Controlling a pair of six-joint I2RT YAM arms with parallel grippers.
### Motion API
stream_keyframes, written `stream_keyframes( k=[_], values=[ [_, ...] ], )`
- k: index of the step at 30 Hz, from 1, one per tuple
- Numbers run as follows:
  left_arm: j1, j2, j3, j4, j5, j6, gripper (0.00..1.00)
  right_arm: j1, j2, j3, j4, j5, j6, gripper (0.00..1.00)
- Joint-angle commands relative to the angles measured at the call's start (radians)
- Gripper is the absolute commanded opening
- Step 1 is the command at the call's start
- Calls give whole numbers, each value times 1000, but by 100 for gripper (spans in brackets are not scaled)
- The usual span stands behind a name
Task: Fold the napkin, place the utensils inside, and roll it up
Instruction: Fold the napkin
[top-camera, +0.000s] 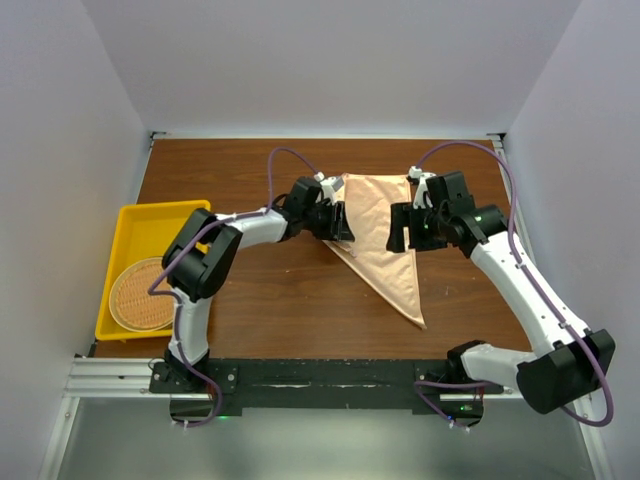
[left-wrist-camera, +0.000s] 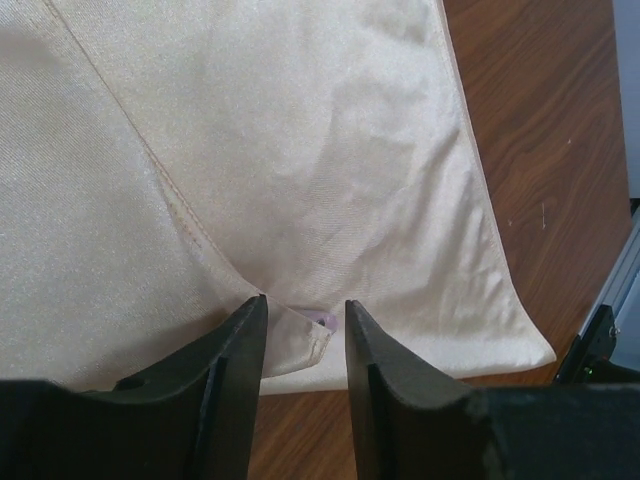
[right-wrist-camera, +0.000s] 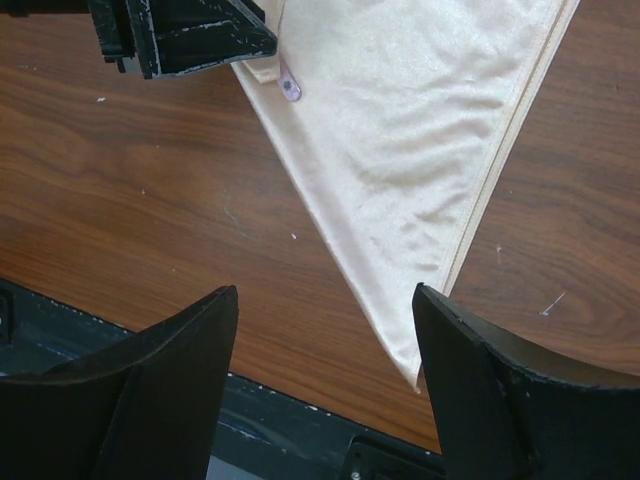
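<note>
The left gripper is parted slightly at a hemmed corner of the napkin; the right gripper is spread wide. The shiny peach cloth is laid as a triangle on the wooden table. A woven mat is kept in the yellow tray.

- napkin: 1, peach-orange cloth
- arms: 2, white and black: left arm, right arm
- grippers: 2: left gripper, right gripper
- fingers: 2 per gripper, 4 black ones in all
- tray: 1, yellow
- wicker mat: 1, round
- cables: 2, purple, one per arm
- tag: 1, small, purple, on the napkin
- table: 1, brown wood
- walls: 3 white ones around the table, cannot tell more
</note>
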Motion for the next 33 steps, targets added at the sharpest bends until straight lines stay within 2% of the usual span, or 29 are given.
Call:
stream_keyframes(
  k=[1,3,6,7,8,11,15,18,20,25,29,30,33],
  values=[
    [-7,-130,-16,18,31,11,51,-4,2,5,27,-23,32,75],
    [-4,-187,-35,-5,23,8,54,-3,8,8,30,-35,49,76],
    [4,-317,-38,-59,3,-4,56,-4,29,42,-12,-34,106,92],
    [5,-386,-38,-103,-9,-13,57,-6,38,43,-41,-26,140,93],
    [5,-418,-35,-125,-28,-18,57,-4,35,40,-48,-14,160,98],
    [7,-543,-47,-206,-89,-32,56,-17,3,-35,-49,53,282,98],
    [9,-682,-108,-281,-101,-9,56,-46,-29,-215,-43,23,426,98],
    [9,-756,-168,-328,-78,14,56,-92,-60,-355,-31,-46,519,91],
    [7,-810,-228,-328,-42,11,55,-106,-93,-403,-52,-28,574,81],
    [9,-934,-332,-311,20,-6,55,-123,-158,-435,-204,104,617,74],
    [9,-995,-363,-334,26,8,55,-127,-186,-492,-224,143,634,69],
    [9,-1009,-363,-351,26,11,55,-126,-193,-526,-209,130,641,62],
    [9,-1023,-359,-374,37,17,55,-126,-216,-585,-184,104,677,53]
  ],
)
